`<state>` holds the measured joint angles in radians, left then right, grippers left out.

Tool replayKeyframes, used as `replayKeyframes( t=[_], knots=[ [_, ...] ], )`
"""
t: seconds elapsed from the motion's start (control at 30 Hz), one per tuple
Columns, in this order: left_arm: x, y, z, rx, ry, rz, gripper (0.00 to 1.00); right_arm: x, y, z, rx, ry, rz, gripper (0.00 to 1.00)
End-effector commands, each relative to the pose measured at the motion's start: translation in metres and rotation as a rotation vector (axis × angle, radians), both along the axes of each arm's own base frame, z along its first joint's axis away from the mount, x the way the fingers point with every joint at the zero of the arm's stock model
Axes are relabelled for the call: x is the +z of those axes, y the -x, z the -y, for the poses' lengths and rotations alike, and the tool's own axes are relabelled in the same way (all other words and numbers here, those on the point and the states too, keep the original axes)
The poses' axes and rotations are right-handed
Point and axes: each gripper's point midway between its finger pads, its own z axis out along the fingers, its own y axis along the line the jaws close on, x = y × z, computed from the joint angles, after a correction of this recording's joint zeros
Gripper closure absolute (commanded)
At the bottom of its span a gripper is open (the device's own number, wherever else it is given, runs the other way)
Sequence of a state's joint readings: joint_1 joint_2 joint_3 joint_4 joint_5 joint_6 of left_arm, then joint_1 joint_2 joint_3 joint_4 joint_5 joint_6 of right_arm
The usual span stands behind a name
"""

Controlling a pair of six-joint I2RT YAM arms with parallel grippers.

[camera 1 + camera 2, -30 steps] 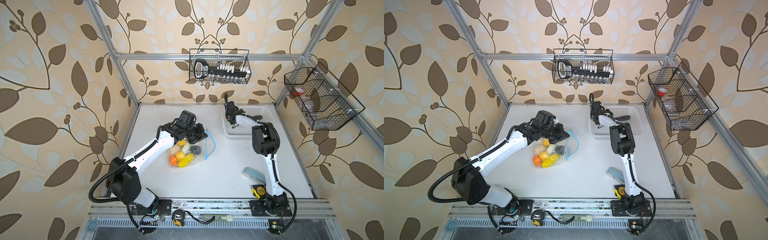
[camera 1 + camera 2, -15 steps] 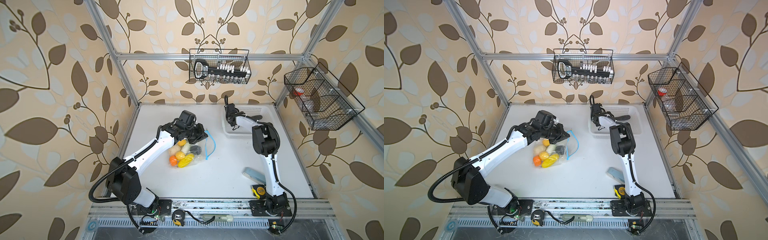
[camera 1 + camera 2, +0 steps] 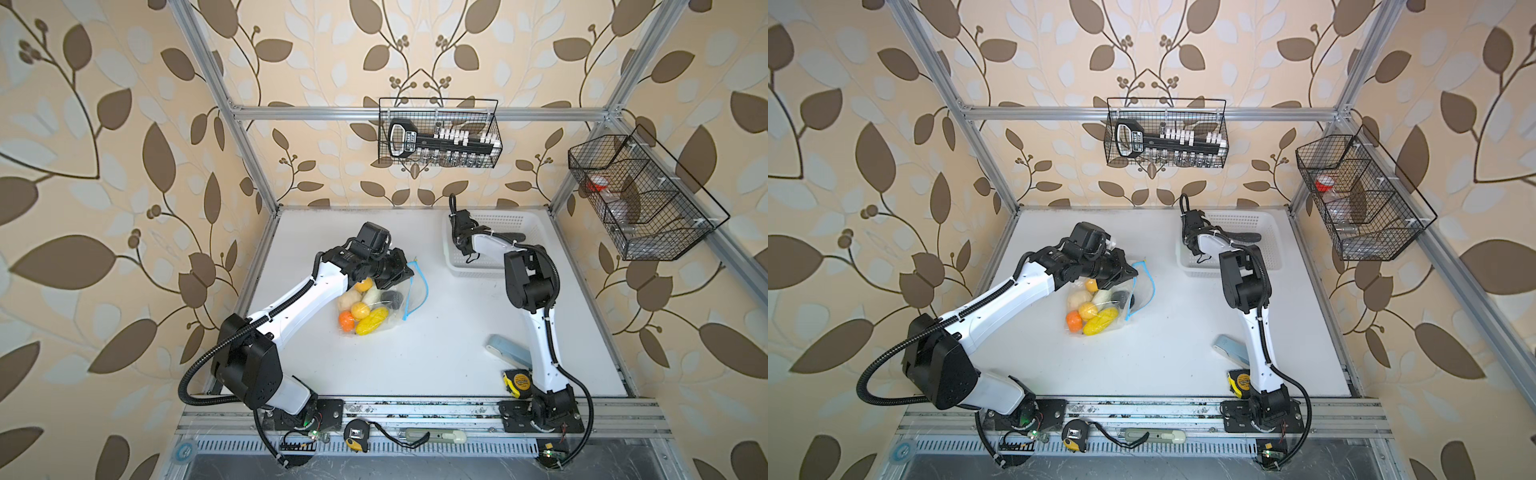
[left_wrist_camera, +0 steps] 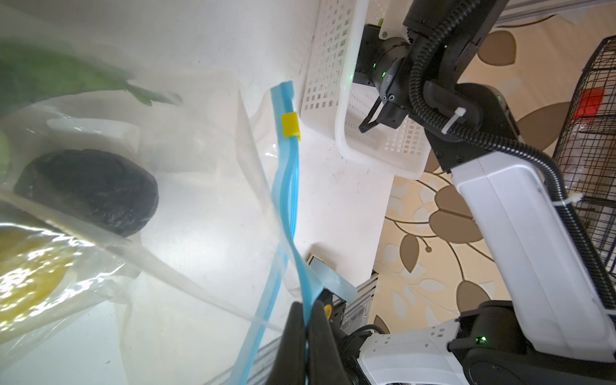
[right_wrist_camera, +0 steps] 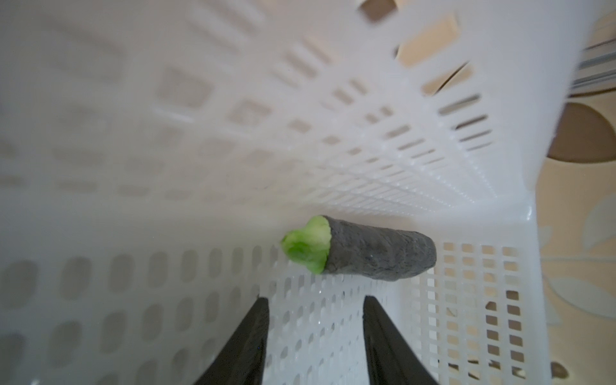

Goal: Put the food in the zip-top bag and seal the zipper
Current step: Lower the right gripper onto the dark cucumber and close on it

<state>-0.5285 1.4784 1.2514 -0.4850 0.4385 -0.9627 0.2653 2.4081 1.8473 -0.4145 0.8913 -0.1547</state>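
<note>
Right wrist view: right gripper (image 5: 315, 300), half-open and empty, has barely shifted, dark toy vegetable (image 5: 380, 256) just ahead ungrasped, bagging unfinished; left gripper (image 4: 305, 310) stays pinched on zipper (image 4: 286, 186).

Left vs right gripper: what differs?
The left gripper has jaws shut on the blue zipper; the right gripper has jaws open, empty. The left gripper is at the bag; the right gripper is inside the white basket, facing a dark green vegetable. Both have black jaws.

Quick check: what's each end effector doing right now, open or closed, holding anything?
Left end effector: closed, pinching the zipper.
Right end effector: open, empty, inside the white basket, facing a dark green-tipped vegetable.
</note>
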Motion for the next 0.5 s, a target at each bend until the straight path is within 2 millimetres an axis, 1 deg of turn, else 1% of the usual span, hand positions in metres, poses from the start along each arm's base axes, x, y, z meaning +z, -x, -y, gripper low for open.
replayKeyframes(
  t=[0.0, 0.1, 0.17, 0.23, 0.37, 0.47],
  knots=[
    [0.01, 0.002, -0.005, -0.009, 0.01, 0.037, 0.98, 0.025, -0.004, 0.003, -0.005, -0.011, 0.052, 0.51],
    [0.01, 0.001, -0.006, -0.009, 0.01, 0.039, 0.98, 0.04, -0.009, 0.008, -0.008, -0.039, 0.094, 0.5],
    [0.01, 0.001, -0.005, -0.009, 0.01, 0.038, 0.98, 0.045, -0.012, 0.01, -0.009, -0.047, 0.111, 0.5],
    [0.01, 0.001, -0.006, -0.008, 0.01, 0.037, 0.98, 0.047, -0.015, 0.011, -0.009, -0.05, 0.118, 0.49],
    [0.011, 0.001, -0.006, -0.008, 0.012, 0.039, 0.98, 0.043, -0.022, 0.011, -0.003, -0.07, 0.111, 0.47],
    [0.01, 0.001, -0.006, -0.009, 0.013, 0.037, 0.98, 0.034, -0.027, 0.003, 0.016, -0.113, 0.089, 0.45]
  ],
)
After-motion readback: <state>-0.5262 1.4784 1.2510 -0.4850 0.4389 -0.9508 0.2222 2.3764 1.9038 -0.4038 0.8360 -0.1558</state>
